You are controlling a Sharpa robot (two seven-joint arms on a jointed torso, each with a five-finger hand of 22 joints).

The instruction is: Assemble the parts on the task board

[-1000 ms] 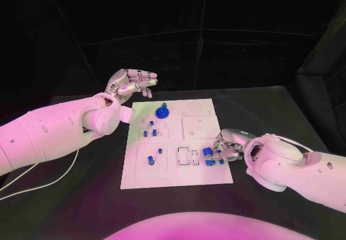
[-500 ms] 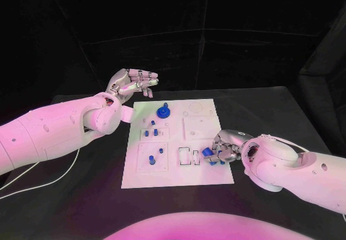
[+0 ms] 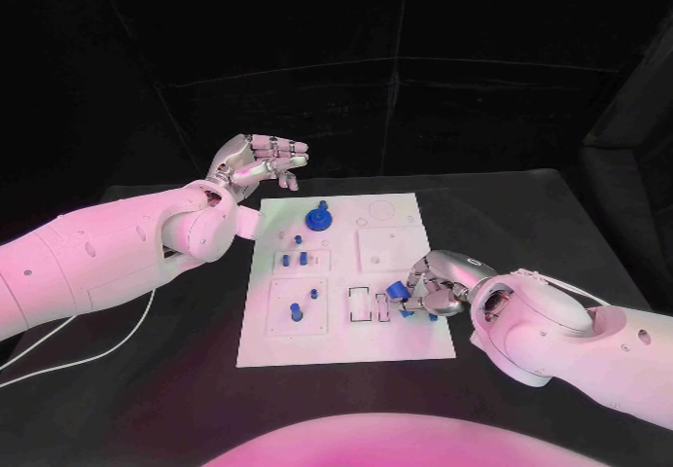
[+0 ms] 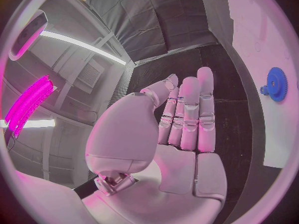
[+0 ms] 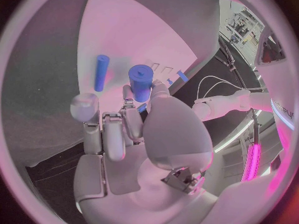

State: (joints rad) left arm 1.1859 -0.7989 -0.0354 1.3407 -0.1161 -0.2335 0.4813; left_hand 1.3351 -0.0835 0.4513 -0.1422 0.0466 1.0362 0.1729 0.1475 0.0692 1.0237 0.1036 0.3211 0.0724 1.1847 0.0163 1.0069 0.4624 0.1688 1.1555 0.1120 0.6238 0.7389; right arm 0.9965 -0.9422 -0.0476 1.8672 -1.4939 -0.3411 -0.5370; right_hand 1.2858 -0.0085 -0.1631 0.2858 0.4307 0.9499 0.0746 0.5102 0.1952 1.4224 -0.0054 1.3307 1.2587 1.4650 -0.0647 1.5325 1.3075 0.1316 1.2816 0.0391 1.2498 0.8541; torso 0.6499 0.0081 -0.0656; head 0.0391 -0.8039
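A robot's right hand [image 3: 432,288] hovers over the near right part of the white task board [image 3: 400,342] on a black table [image 3: 533,214], its fingers closed around a short blue peg [image 3: 400,293] that it pinches between thumb and fingertips; the right wrist view shows the same blue peg [image 5: 141,82] upright in the right hand [image 5: 134,134], with a slimmer blue rod [image 5: 101,72] standing upright on the white board just beside the fingertips. The peg is held just beside a pair of rectangular slots [image 3: 371,304] cut in the board's near half. The left hand [image 3: 257,161] is raised above the table beyond the board's far left corner, holding nothing, its fingers straight and loosely spread; the left wrist view shows that left hand [image 4: 181,129] flat and open, fingers side by side, with a blue gear [image 4: 276,84] on the board beyond it. In the head view the blue gear [image 3: 318,217] sits at the far end of the board, near the left hand, while several small blue pins [image 3: 295,259] stand in a square recess in the board's left half and two more blue pins stand in the recess nearer the robot
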